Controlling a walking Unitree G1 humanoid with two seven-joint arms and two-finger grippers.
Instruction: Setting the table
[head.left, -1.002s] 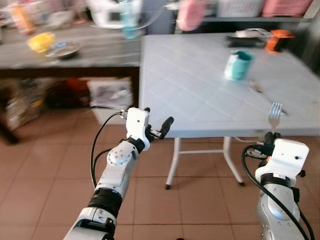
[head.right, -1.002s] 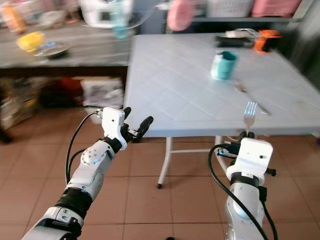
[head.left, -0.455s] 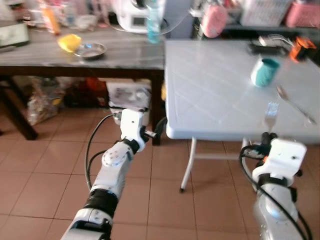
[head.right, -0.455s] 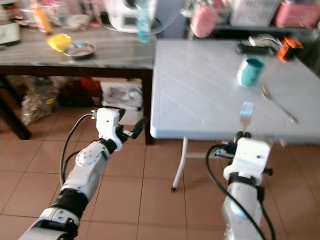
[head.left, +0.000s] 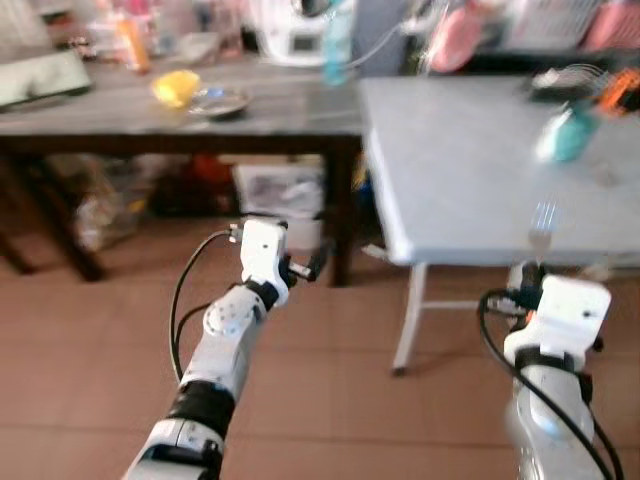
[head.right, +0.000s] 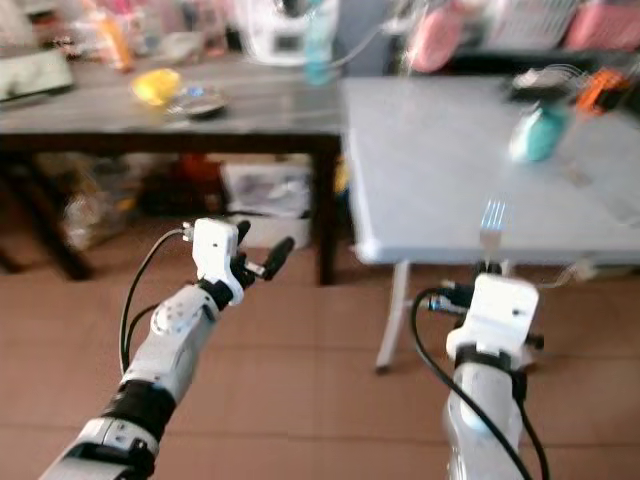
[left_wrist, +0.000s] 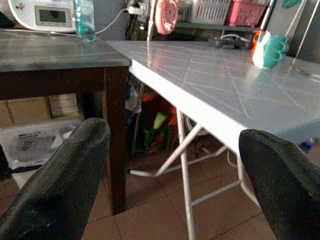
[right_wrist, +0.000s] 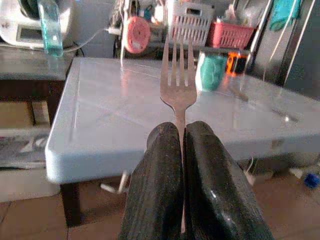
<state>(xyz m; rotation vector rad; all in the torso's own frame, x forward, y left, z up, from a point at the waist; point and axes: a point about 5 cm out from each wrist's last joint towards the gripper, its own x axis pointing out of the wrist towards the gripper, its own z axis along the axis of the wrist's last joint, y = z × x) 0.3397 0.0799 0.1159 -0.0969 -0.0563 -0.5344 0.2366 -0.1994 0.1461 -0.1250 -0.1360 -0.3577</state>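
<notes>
We list a metal fork (right_wrist: 177, 87), four tines, upright with tines up, its handle pinched between the closed fingers of our right tool (right_wrist: 182, 145), short of the near edge of the table (head.left: 480, 190). On that pale grey folding table we list a teal mug (head.left: 566, 136), standing near the far right, blurred.

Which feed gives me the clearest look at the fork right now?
The right wrist view: the fork stands sharp and upright, pinched between the right gripper fingers. Both eye views show it small and blurred above that wrist, before the white table.
</notes>
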